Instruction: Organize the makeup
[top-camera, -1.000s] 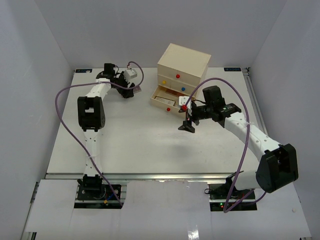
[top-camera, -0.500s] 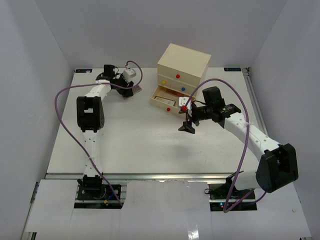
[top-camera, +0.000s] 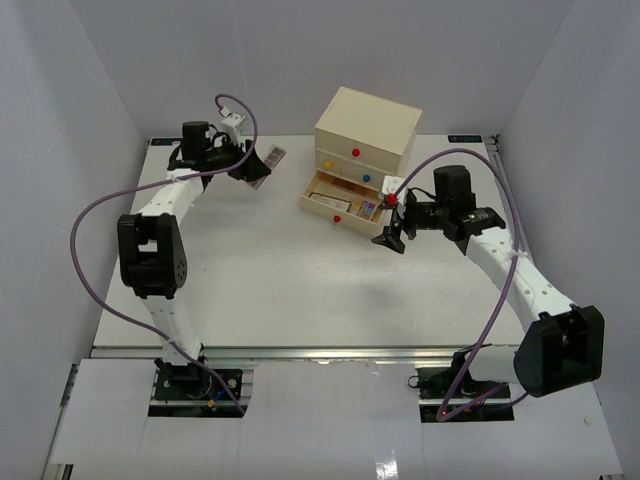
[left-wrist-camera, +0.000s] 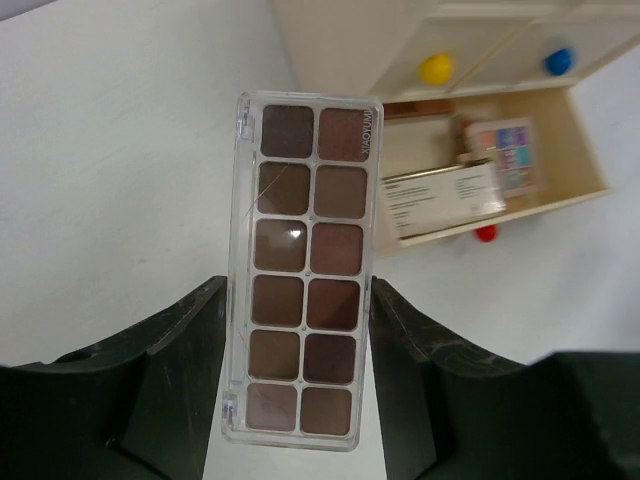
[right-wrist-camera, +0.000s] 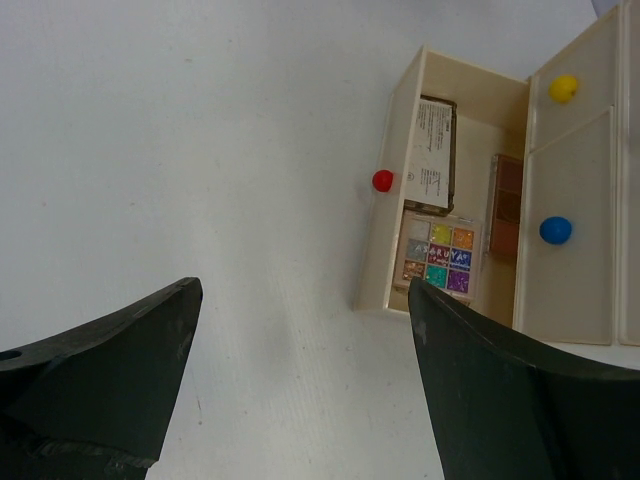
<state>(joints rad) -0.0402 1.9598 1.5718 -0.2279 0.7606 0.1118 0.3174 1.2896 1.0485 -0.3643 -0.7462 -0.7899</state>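
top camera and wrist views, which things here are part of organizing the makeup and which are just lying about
Part of the job:
brown eyeshadow palette, held between the left fingers
colourful palette, white-labelled box and dark palette, all in the open drawer

Not makeup:
chest of drawers, storage only
purple cable on the arm

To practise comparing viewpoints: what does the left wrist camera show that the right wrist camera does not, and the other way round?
Only the left wrist view: a brown eyeshadow palette in a clear case, clamped in the left gripper.
Only the right wrist view: the right gripper, open with nothing between its fingers.
Both: the open bottom drawer with its red knob, holding a white-labelled box and a multicoloured palette, plus the yellow knob and blue knob on the closed drawers.
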